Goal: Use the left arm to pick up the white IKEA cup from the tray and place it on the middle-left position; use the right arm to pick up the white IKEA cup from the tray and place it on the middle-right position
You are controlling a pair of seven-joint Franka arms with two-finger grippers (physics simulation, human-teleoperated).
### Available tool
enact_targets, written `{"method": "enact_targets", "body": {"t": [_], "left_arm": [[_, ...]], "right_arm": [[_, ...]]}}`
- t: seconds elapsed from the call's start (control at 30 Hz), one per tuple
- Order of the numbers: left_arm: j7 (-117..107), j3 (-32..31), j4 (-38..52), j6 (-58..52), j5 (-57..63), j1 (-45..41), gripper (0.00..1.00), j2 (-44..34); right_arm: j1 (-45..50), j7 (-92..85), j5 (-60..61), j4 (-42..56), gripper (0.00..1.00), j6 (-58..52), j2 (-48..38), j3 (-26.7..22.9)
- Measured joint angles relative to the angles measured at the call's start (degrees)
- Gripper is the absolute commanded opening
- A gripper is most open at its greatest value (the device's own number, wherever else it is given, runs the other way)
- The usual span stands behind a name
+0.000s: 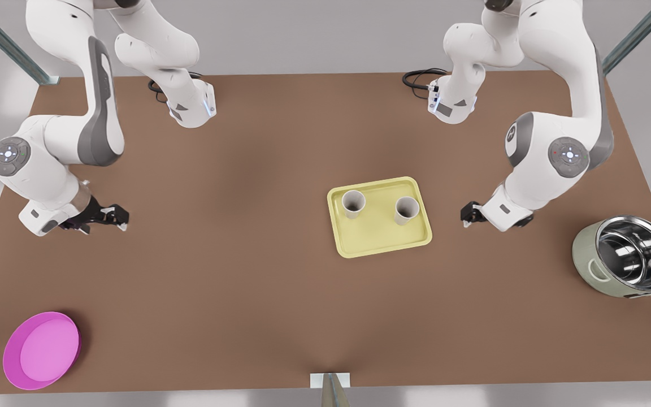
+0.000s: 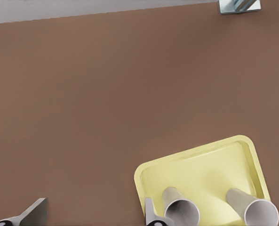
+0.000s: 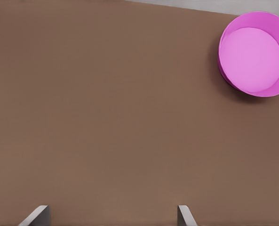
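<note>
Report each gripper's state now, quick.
Left gripper: fingers open, holding nothing, beside the tray.
Right gripper: fingers open, holding nothing, far from the tray.

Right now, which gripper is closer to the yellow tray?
Left. The left gripper hangs just beside the tray, on the front view's right. The right gripper is far across the table, at the front view's left.

Matt yellow tray (image 1: 382, 246), matt brown tabletop (image 1: 235, 243), glossy metal pot (image 1: 636, 252)
</note>
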Motion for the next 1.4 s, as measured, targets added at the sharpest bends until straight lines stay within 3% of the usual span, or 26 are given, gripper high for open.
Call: {"method": "enact_targets", "body": {"t": [0.17, 0.27, 0.33, 0.4, 0.47, 0.67, 0.77, 1.4], "left_arm": [[-2.2, -0.1, -0.9, 0.3, 0.7, -4.0, 1.00, 1.2], [-5.8, -0.3, -3.9, 0.6, 0.7, -15.3, 1.00, 1.8], [-7.8, -0.1, -9.9, 1.7, 0.6, -17.4, 1.00, -0.1], [-8.3, 0.8, -20.2, 5.2, 0.5, -14.1, 1.00, -3.7], [-8.3, 1.1, -24.3, 8.7, 0.4, -9.3, 1.00, -3.6], [-8.4, 1.1, -25.6, 16.4, -1.4, -6.4, 1.00, 1.7], [-8.5, 0.5, -29.4, 18.7, -2.3, -7.5, 1.00, -0.8], [-11.2, -1.7, -34.8, 27.9, -3.6, -9.5, 1.00, 2.1]], "right_arm": [[2.1, -0.5, 0.2, 2.4, 1.00, 0.0, 1.1, 0.0], [13.5, -0.6, 0.2, 3.7, 1.00, -0.2, 2.3, 0.0], [22.3, -0.7, 0.4, 4.3, 1.00, -0.2, 3.8, 0.2], [28.3, -0.8, 1.6, 5.6, 1.00, 0.0, 6.9, 0.6], [29.4, -0.9, 4.4, 7.2, 1.00, 1.2, 10.3, 1.1], [34.8, -0.2, 7.9, 19.9, 1.00, 2.4, 21.0, 2.6], [37.9, 0.3, 7.5, 23.9, 1.00, 1.0, 23.8, 2.7], [47.5, 8.1, 3.5, 39.2, 1.00, 0.9, 41.7, 2.2]]}}
